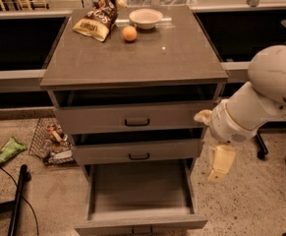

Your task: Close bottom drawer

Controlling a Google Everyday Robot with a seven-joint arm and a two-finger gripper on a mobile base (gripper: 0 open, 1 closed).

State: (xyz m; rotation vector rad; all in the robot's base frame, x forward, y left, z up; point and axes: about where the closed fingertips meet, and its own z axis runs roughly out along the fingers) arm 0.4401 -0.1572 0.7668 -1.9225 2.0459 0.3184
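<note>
The bottom drawer (140, 223) of the grey wood-grain cabinet is pulled far out; its inside looks empty. Its front, with a small dark slot handle, sits at the lower edge of the camera view. My gripper (220, 162) hangs on the white arm to the right of the cabinet. It is level with the middle drawer (138, 152), above and to the right of the open bottom drawer, touching nothing.
The top drawer (136, 118) and the middle drawer are closed. A chip bag (97, 17), a bowl (146, 17) and an orange (129, 33) lie on the cabinet top. A wire basket (51, 139), a green packet (9, 150) and a black pole (15, 200) are on the floor at left.
</note>
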